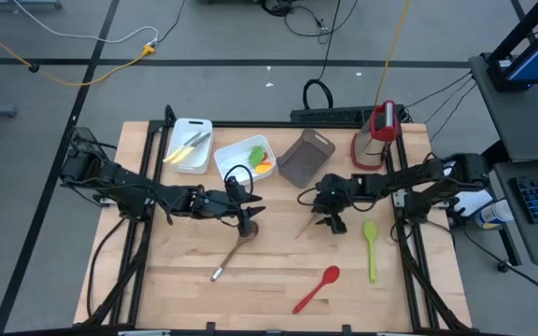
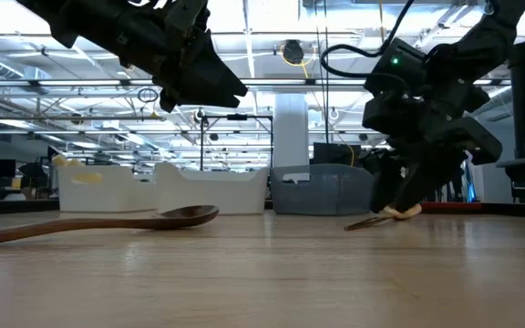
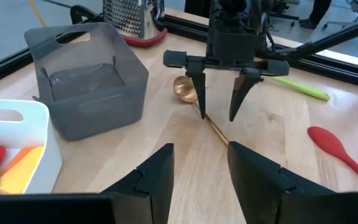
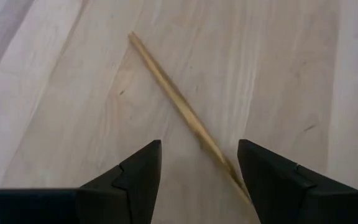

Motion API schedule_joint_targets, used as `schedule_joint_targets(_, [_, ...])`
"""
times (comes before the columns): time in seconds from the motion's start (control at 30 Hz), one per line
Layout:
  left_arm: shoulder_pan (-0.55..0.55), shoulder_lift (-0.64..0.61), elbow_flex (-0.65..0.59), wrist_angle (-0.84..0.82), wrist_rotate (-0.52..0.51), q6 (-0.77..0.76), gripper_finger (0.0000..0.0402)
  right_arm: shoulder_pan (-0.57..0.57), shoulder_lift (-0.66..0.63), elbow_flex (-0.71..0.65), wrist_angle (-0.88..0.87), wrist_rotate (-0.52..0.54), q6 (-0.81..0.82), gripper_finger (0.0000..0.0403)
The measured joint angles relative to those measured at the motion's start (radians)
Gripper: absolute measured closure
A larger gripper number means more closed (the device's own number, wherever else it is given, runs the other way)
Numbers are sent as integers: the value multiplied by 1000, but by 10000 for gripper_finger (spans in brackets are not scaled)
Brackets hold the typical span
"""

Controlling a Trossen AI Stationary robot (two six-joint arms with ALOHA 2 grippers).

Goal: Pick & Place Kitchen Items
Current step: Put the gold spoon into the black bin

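Right gripper (image 3: 219, 99), fingers spread, straddles the gold spoon (image 3: 191, 96) just beside the grey bin (image 3: 98, 87); closing off-centre could flick the thin handle away.

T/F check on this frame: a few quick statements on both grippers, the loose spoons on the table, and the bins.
1. The right gripper is open, its fingers straddling the gold spoon on the table. True.
2. The left gripper holds the wooden spoon off the table. False: it is open and the spoon lies flat on the wood.
3. The red spoon is in the grey bin. False: it lies on the table near the front edge; the grey bin looks empty.
4. The green spoon lies on the table on the right arm's side. True.
5. The white bin at the back left holds pale utensils. True.
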Motion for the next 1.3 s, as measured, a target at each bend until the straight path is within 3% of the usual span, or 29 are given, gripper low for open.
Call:
schedule_joint_targets(0.3, [0,0,0,0,0,0,250,-2,3,0,-19,25,-34,195])
schedule_joint_targets(0.6, [0,0,0,0,-1,-1,250,-30,101,3,21,21,-35,200])
schedule_joint_targets(0.73, [0,0,0,0,0,-1,250,-41,108,3,14,25,-37,236])
schedule_joint_targets(1.1, [0,0,0,0,-1,-1,250,-44,110,2,10,30,-61,382])
schedule_joint_targets(1.3, [0,0,0,-1,-1,-1,250,-26,110,1,23,34,-41,381])
